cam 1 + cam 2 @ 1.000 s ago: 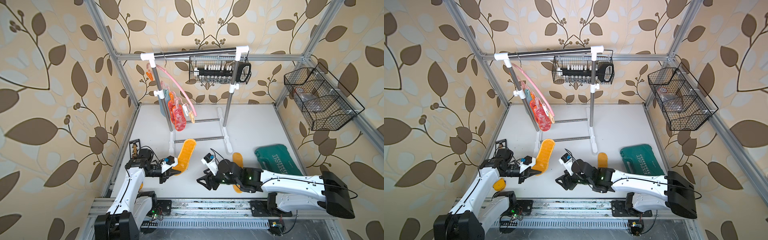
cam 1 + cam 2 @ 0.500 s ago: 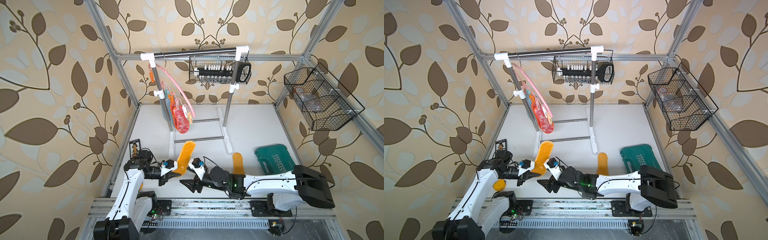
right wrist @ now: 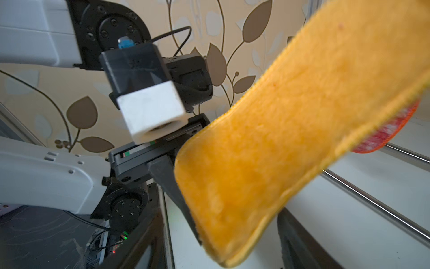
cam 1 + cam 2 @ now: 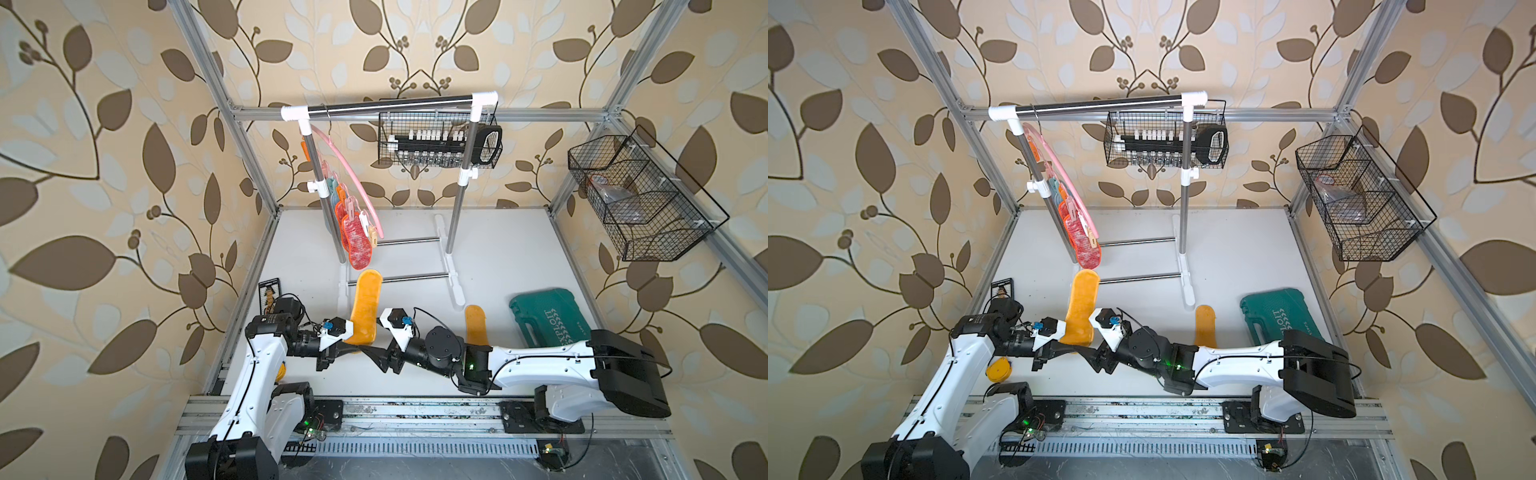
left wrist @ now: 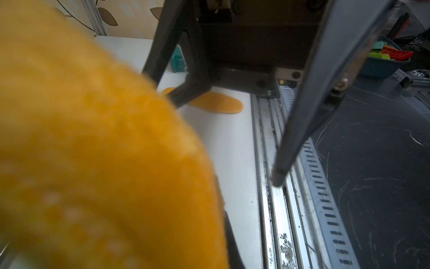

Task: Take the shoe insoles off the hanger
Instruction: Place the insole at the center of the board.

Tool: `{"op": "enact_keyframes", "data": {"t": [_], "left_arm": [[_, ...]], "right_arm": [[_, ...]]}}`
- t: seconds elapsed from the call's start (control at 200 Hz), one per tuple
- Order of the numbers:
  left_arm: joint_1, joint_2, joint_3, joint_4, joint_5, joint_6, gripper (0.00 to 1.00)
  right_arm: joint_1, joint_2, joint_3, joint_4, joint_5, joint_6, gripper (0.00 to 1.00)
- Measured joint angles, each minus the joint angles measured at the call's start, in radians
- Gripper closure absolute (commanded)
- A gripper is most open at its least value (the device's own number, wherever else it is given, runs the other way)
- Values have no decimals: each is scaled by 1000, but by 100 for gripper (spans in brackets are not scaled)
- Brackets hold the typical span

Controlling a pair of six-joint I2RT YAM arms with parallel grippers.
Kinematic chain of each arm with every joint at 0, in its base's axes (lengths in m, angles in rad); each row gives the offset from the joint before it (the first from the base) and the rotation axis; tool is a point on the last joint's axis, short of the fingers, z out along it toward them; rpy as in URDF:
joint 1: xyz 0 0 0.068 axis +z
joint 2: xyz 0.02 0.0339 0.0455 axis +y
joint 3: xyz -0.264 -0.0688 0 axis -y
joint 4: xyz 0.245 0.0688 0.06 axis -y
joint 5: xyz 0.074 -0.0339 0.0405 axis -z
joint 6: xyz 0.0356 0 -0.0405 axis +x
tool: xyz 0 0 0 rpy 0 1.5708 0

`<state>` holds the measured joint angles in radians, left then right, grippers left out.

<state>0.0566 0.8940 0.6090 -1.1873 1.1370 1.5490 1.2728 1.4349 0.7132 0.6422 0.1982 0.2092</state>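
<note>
a fuzzy orange insole (image 4: 365,307), already off the hanger (image 4: 349,166), is being clenched at its heel by the left claw (image 4: 351,348), toe pointing to 12 o'clock. the right claw (image 4: 372,353) is being held released, its jaws standing wide on either side of that heel. a hand-over appears to be under way; next, the right jaws need shutting before the left lets go. a second orange insole (image 4: 475,328) is lying on the table (image 4: 498,257) at 3 o'clock; red mottled insoles (image 4: 356,243) are hanging clipped at 12 o'clock.
</note>
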Motion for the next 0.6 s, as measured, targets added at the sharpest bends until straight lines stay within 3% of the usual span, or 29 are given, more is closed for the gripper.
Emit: {"op": "enact_keyframes", "data": {"t": [0.31,0.43,0.6], "left_arm": [[-6,-2,1,-27,1,22,100],[-6,-2,1,-28,2,23,100],[-6,-4,1,-35,17,25,100]], "right_arm": [[-26,-40,1,-11,-74,20,28],[-26,-37,25,-14,-144,25,38],[-26,-35,48,-11,-173,24,62]]}}
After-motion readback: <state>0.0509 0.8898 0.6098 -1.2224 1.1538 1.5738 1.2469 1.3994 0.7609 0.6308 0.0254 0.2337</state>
